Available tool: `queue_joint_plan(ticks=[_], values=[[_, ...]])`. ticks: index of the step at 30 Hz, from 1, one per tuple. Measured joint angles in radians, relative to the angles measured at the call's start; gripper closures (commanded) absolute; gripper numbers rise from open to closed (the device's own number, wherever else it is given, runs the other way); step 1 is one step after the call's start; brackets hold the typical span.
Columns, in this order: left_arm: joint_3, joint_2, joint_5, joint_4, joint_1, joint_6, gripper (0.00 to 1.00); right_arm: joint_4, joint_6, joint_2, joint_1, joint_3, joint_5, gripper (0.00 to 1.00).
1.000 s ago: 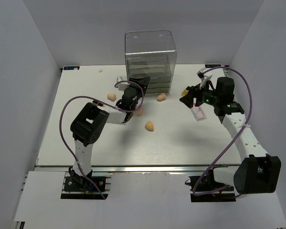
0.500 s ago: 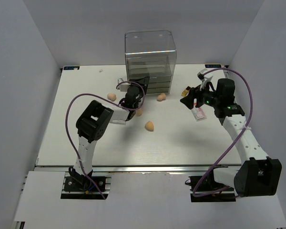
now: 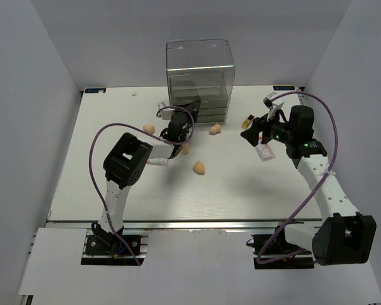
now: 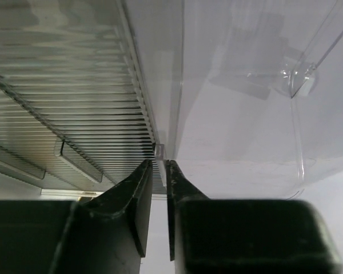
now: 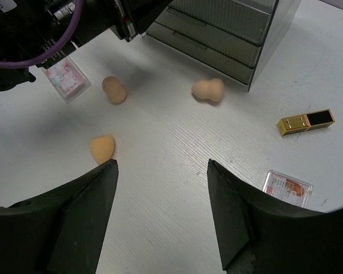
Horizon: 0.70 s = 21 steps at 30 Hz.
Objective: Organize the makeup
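Your right fingers (image 5: 74, 228) stand wide apart and hold nothing. Your left fingers (image 4: 138, 194) are narrow, almost together, with their tips at a small tab on the ribbed drawer front. Closest to the near edge of the counter (image 3: 114, 190) lies one peach sponge (image 3: 199, 168), matte and egg-shaped. Further in are two flat glossy packets, the left packet (image 3: 157, 161) and the right packet (image 3: 264, 152), three other sponges (image 3: 214, 129) and a square-sided black-and-gold lipstick (image 5: 306, 121). At the far edge stands the clear, hard plastic drawer box (image 3: 200, 76). I judge the task barely begun: all this makeup lies loose, and no drawer looks open.
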Motion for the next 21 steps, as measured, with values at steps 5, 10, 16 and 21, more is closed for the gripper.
queue_joint_plan(ticks=[5,10,16,21], values=[[0.0,0.0,0.001,0.013,0.0,-0.009,0.88,0.0,-0.009,-0.005,0.0,0.0,0.002,0.31],[-0.017,0.0,0.01,0.042,0.002,0.0,1.0,0.0,-0.013,-0.008,0.0,0.0,0.002,0.31],[-0.061,-0.01,0.037,0.103,0.006,0.035,1.0,0.001,-0.004,-0.008,0.0,0.0,0.002,0.3],[-0.11,-0.033,0.05,0.14,0.006,0.056,1.0,0.005,0.029,0.001,0.0,0.0,0.002,0.31]])
